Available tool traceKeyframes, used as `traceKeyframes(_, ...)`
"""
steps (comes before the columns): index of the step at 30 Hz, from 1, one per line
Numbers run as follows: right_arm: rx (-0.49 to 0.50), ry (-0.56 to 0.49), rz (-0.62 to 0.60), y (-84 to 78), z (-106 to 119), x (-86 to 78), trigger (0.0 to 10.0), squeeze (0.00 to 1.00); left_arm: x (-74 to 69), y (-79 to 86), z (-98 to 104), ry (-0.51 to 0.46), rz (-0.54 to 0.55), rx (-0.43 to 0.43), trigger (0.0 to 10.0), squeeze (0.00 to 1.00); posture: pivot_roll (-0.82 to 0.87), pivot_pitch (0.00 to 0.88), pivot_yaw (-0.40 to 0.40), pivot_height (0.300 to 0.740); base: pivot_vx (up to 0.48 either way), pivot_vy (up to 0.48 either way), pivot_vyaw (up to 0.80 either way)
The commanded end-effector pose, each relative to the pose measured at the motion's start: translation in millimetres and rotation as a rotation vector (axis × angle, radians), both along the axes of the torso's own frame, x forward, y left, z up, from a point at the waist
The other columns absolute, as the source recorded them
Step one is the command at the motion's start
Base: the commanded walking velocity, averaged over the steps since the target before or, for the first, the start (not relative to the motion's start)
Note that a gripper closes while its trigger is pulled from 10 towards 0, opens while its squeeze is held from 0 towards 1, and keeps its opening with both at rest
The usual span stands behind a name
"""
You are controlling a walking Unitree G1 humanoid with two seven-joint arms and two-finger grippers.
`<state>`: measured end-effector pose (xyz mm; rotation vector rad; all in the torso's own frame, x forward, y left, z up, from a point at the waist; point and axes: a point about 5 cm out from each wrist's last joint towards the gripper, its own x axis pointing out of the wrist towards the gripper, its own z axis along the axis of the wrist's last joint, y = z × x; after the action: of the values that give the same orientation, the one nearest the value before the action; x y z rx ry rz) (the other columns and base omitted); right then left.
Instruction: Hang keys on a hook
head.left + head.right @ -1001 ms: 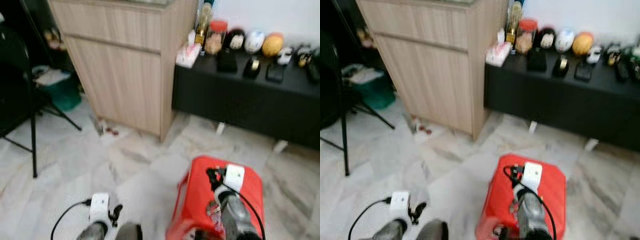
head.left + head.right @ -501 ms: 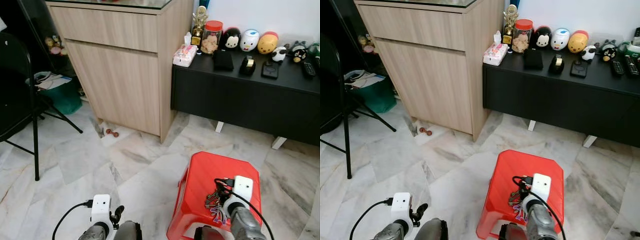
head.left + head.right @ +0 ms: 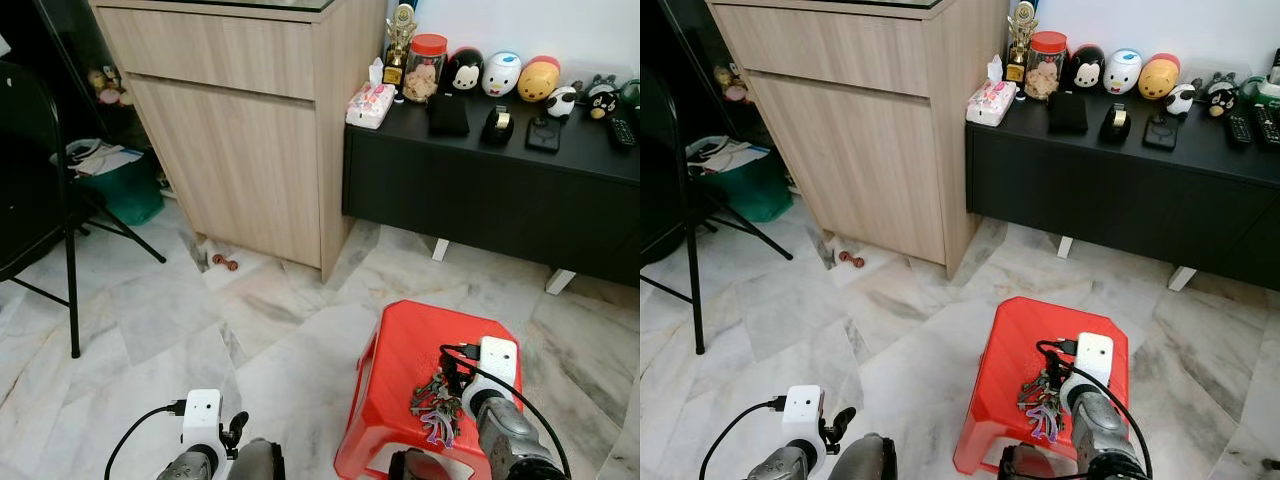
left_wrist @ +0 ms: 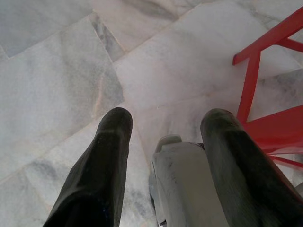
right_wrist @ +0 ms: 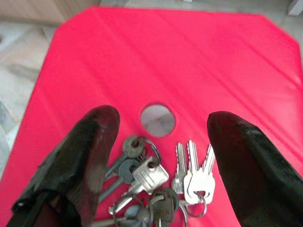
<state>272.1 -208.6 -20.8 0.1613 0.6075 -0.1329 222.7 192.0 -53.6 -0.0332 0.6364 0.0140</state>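
While the right gripper (image 5: 158, 142) hangs with fingers (image 5: 90, 156) spread over the bunch of keys (image 5: 158, 187) low on the red stool (image 5: 156, 52), grasp the rings: loose, light, slippery metal. Left gripper (image 4: 165, 156) idle, released.

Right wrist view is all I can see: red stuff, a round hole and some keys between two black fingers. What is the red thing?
Observer: It's a red plastic stool standing on a marble floor. The keys lie on its seat.
Operator: Are the keys being held?
Observer: No. The right gripper is open above the bunch, one finger on each side.
Operator: What's the other arm doing?
Observer: The left gripper hangs low over the floor, beside the stool, fingers apart, holding nothing.
Operator: What's in front of the stool?
Observer: A black low cabinet with toy figures on top, next to a wooden cupboard.
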Motion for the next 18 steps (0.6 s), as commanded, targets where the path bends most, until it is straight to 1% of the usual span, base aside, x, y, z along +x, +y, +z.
traceKeyframes(1, 0.008, 0.032, 0.031, 0.3, -2.0, -1.2, 10.0, 0.00, -9.4, 4.9, -5.6, 0.039, 0.003, 0.011, 10.0, 0.00, 0.12, 0.130, 0.011, 0.639, 0.000, 0.000, 0.00)
traceKeyframes(5, 0.009, 0.020, 0.078, 2.8, -0.2, 1.0, 10.0, 0.00, -12.1, 6.7, -6.6, 0.039, 0.001, 0.016, 10.0, 0.00, 0.12, 0.141, 0.012, 0.639, 0.000, 0.000, 0.00)
traceKeyframes(11, 0.034, -0.005, 0.062, 1.6, 2.7, 3.4, 10.0, 0.00, -13.6, 9.6, -5.6, 0.019, -0.007, 0.020, 10.0, 0.00, 0.13, 0.176, 0.017, 0.639, 0.000, 0.000, 0.00)
traceKeyframes(16, 0.030, -0.007, 0.073, 3.5, 1.4, 2.0, 10.0, 0.00, -16.3, 11.1, -6.1, 0.013, -0.008, 0.018, 10.0, 0.00, 0.13, 0.196, 0.020, 0.639, 0.000, 0.000, 0.00)
traceKeyframes(18, 0.028, -0.015, 0.068, 3.8, 0.3, 0.1, 10.0, 0.00, -19.5, 12.1, -6.7, 0.003, -0.009, 0.018, 10.0, 0.00, 0.14, 0.212, 0.020, 0.639, 0.000, 0.000, 0.00)
